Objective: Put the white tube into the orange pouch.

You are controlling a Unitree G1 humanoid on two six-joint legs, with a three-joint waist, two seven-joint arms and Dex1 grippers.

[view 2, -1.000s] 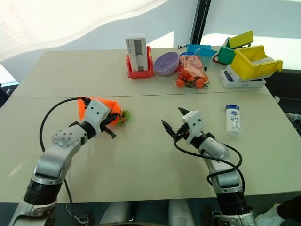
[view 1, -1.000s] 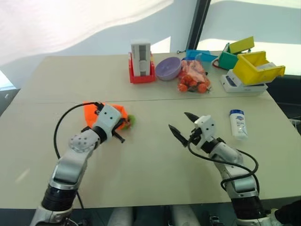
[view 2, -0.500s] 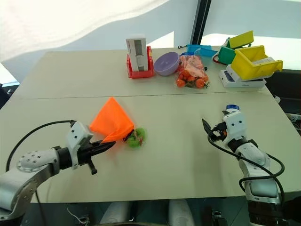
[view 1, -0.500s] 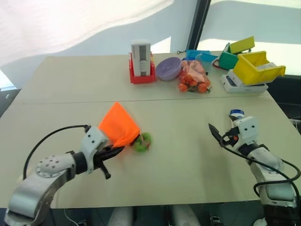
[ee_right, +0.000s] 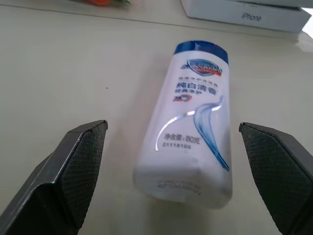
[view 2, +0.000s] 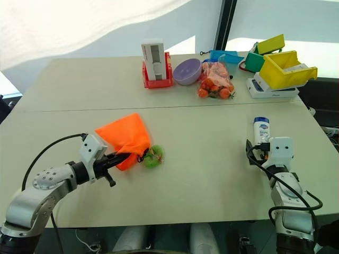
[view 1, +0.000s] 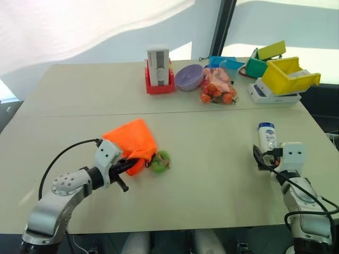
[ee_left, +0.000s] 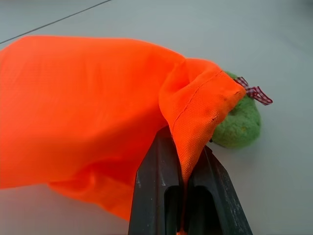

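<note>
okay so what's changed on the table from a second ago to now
The left gripper, shut on the bright orange fabric pouch, dragged it with its fuzzy green ball nearer the table's front edge. The right gripper, jaws open, swung from mid-table toward the robot's right and now lines up on the lying white squeeze tube with a blue cap, not gripping it. The tube and the items at the back stayed put.

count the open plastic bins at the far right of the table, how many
3, clustered at the far right edge: a yellow bin resting on a white box, a green bin with a yellow top behind it, and a blue bin further left. Others may be hidden behind them.
</note>
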